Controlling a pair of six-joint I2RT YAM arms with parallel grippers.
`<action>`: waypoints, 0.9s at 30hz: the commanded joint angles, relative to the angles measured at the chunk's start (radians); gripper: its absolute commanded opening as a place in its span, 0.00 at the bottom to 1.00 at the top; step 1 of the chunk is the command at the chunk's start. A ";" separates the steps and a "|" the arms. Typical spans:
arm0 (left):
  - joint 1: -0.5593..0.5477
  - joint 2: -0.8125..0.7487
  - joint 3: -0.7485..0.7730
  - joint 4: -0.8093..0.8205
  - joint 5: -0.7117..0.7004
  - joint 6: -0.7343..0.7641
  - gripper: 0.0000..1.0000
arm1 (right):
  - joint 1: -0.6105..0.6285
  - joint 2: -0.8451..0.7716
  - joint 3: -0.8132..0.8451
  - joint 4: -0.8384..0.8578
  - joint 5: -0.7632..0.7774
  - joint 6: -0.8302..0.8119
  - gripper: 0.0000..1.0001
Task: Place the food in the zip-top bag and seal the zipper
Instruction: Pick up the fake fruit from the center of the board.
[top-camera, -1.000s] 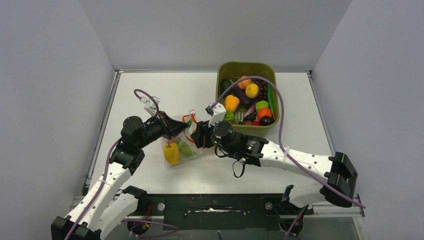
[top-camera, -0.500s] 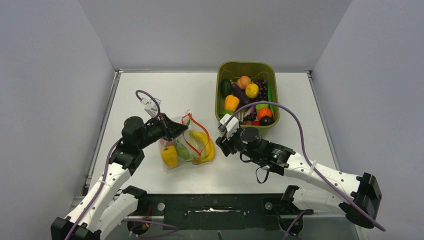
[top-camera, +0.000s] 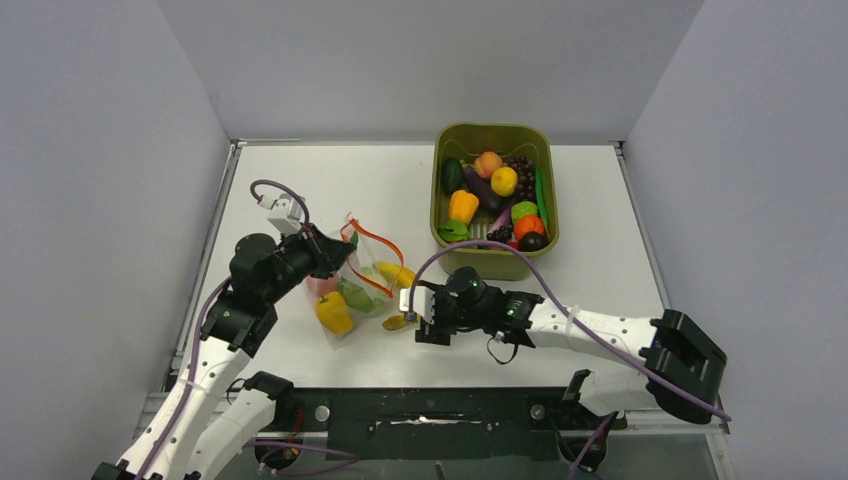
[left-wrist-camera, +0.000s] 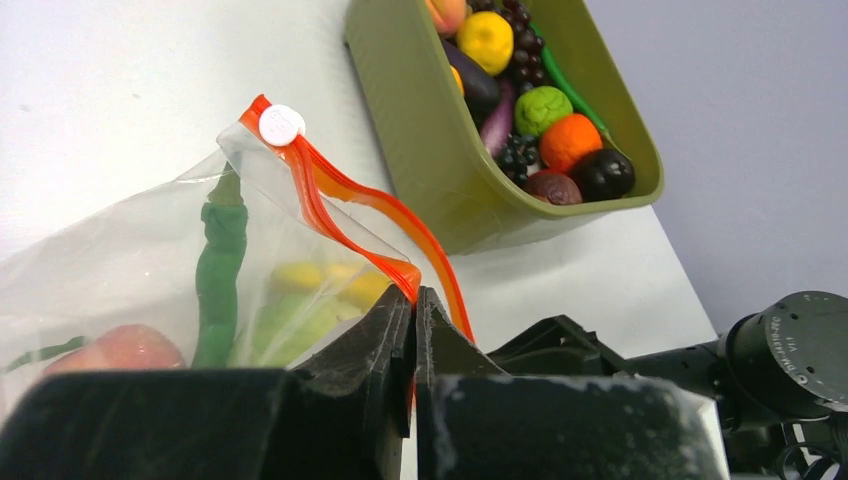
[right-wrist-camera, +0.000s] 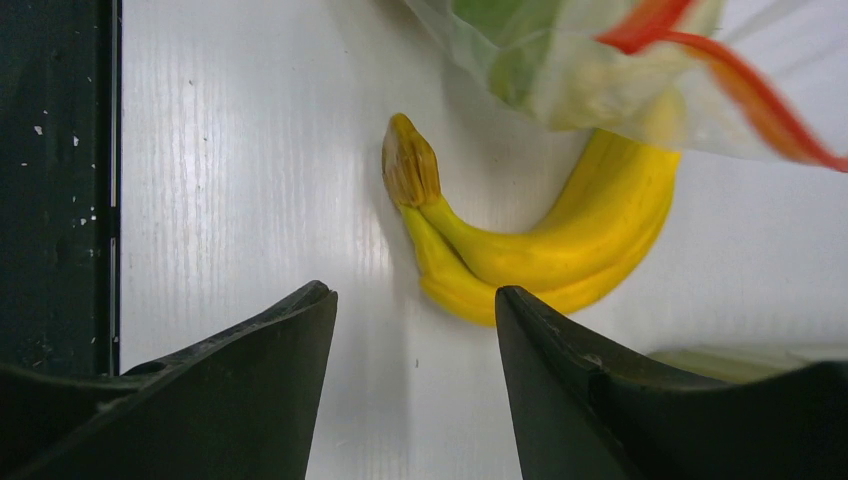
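Note:
The clear zip-top bag (top-camera: 345, 298) lies left of centre on the table, with its red-orange zipper (left-wrist-camera: 340, 190) gaping. My left gripper (top-camera: 338, 262) is shut on the zipper strip (left-wrist-camera: 412, 284) at the mouth edge. Inside the bag are a green pod (left-wrist-camera: 222, 268), a pink-red fruit (left-wrist-camera: 122, 348) and yellow pieces (top-camera: 333, 312). A yellow banana (right-wrist-camera: 545, 255) lies on the table with its far end under the bag's mouth. My right gripper (right-wrist-camera: 412, 300) hovers open just short of the banana's stem end, with nothing between its fingers (top-camera: 413, 317).
The olive-green tub (top-camera: 440, 200) at the back right holds several more toy fruits and vegetables, such as a yellow pepper (top-camera: 462, 206) and an orange (top-camera: 528, 226). The table's near edge and a black rail (right-wrist-camera: 55, 200) lie just in front of my right gripper.
My right gripper let the banana go at the bag's mouth, drew back, then came low toward its stem end with jaws wider. The left gripper shifted the bag slightly left.

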 joint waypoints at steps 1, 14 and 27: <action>0.001 -0.052 0.071 -0.050 -0.149 0.074 0.00 | 0.023 0.079 0.120 0.051 -0.073 -0.124 0.61; 0.001 -0.148 0.078 -0.125 -0.396 0.070 0.00 | 0.030 0.305 0.259 0.004 -0.148 -0.194 0.61; 0.001 -0.146 0.037 -0.115 -0.301 0.073 0.00 | 0.030 0.365 0.299 -0.046 -0.151 -0.197 0.34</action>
